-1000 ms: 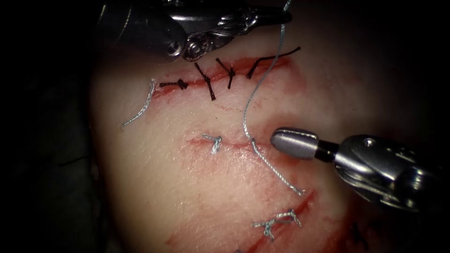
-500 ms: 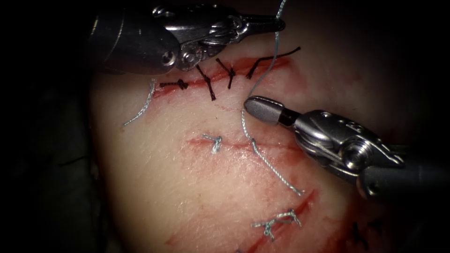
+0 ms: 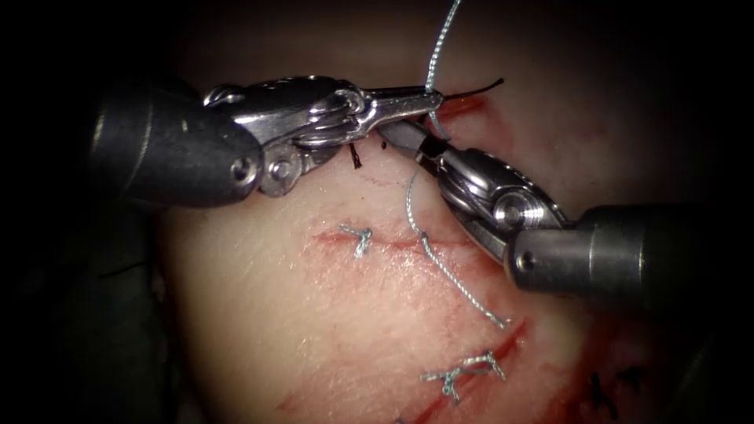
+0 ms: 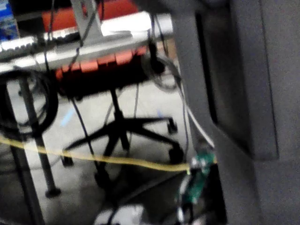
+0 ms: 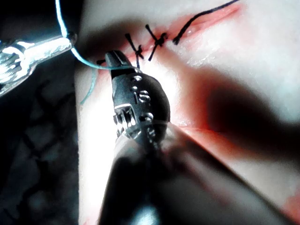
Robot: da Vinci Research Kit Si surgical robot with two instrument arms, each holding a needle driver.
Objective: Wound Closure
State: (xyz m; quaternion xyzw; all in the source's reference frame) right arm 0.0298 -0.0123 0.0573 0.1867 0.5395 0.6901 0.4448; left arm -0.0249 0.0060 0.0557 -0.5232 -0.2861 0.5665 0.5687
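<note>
My left tool's jaws (image 3: 430,100) are shut on the pale blue thread (image 3: 410,206) above the upper cut. From there the thread rises out of the picture's top. Below the jaws it passes behind my right tool's neck, then drops to the middle cut (image 3: 393,243) in the tissue (image 3: 298,330). A loose tail (image 3: 471,297) lies to the lower right. My right tool (image 3: 395,135) comes in from the right, jaws shut with nothing held, its tip tucked just under the left jaws. In the right wrist view the thread (image 5: 86,63) curves from the left tool (image 5: 65,41) to the right tool's tip (image 5: 111,58).
A tied pale knot (image 3: 360,238) sits on the middle cut, left of the thread's entry. Black stitches (image 5: 157,41) close the upper cut, partly under the tools. More pale knots (image 3: 463,371) lie on the lower cut. A loose pale thread end (image 3: 236,184) lies at left.
The left tool has come down and to the left, carrying the thread. The right tool has swung up and left from beside the middle cut to under the left jaws, and the thread now crosses behind it.
</note>
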